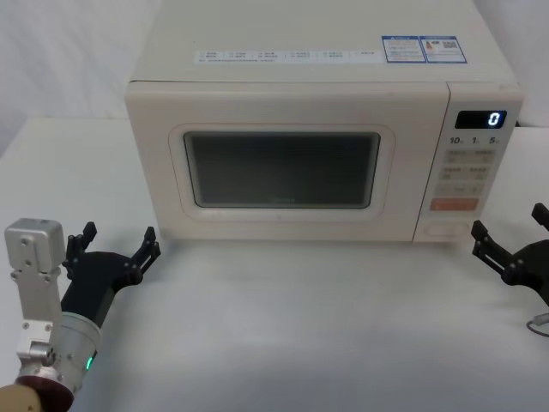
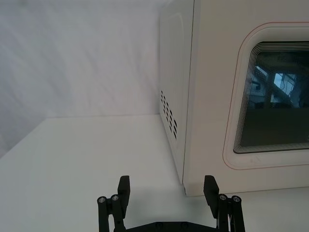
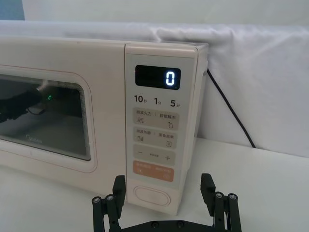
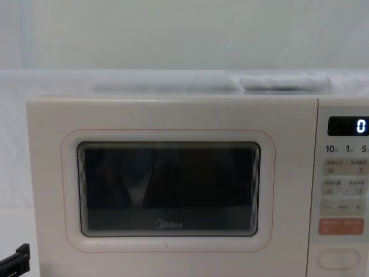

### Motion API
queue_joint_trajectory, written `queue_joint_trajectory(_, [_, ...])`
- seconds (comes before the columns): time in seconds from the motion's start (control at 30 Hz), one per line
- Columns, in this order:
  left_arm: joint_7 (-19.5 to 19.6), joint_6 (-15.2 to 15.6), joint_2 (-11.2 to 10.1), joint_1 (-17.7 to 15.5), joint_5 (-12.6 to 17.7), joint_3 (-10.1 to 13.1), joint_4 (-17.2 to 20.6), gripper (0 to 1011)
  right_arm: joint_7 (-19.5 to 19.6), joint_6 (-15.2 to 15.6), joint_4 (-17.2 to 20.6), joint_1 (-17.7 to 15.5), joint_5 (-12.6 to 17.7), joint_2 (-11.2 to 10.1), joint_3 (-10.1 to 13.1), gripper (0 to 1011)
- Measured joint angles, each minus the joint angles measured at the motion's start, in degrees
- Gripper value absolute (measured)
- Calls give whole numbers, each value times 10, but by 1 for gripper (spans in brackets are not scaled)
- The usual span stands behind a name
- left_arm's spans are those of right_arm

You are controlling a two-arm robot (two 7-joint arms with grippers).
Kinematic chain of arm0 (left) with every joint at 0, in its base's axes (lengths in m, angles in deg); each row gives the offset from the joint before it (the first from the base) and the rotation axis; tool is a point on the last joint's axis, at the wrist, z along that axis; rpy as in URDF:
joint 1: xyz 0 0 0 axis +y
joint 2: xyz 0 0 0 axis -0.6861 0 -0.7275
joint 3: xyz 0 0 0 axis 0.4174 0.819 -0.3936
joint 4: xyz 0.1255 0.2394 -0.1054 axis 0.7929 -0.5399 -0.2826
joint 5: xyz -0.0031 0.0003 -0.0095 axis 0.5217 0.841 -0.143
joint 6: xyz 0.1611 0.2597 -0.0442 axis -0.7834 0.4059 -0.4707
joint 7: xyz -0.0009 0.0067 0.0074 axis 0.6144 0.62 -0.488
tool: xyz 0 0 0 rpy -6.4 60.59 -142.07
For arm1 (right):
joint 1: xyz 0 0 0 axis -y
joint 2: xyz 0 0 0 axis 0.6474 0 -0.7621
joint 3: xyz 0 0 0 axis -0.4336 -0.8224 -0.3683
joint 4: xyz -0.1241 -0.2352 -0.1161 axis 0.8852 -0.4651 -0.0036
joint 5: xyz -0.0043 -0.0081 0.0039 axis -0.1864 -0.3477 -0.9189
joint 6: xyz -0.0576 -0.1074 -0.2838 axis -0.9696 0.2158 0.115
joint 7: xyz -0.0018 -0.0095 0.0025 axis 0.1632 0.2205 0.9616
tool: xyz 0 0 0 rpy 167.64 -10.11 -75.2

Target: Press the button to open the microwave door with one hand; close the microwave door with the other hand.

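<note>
**Door shut, both grippers waiting in front of the microwave**

The left gripper sits low on the table, just in front of the microwave's left corner. Its fingers are spread open and hold nothing. It points at the left edge of the microwave door, close to it but not touching.

The microwave door is the big cream panel with the dark window. It is shut flat against the box. It looks hard and smooth, so fingers could slide on it. I think it will swing easily once it pops open. A flat push on the cream part near its free edge, by the control panel, should close it. The window may be glass, so it is better not to poke there.

The button is the wide cream pill at the very bottom of the control panel, under the orange key. It looks stiff and small. One fingertip pressed straight in should do.

The right gripper hangs right in front of the button, not touching it. Its fingers are open too, with nothing in them.
</note>
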Motion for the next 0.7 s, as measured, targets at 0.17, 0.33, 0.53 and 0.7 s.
queue_joint_trajectory(0.17, [0, 0, 0, 0, 0, 0, 0, 1001, 0, 0, 0, 0, 0, 0, 0, 1002])
queue_joint_trajectory(0.33, [0, 0, 0, 0, 0, 0, 0, 1001, 0, 0, 0, 0, 0, 0, 0, 1002])
queue_joint_trajectory(0.53, [0, 0, 0, 0, 0, 0, 0, 1001, 0, 0, 0, 0, 0, 0, 0, 1002])
queue_joint_trajectory(0.7, [0, 0, 0, 0, 0, 0, 0, 1001, 0, 0, 0, 0, 0, 0, 0, 1002])
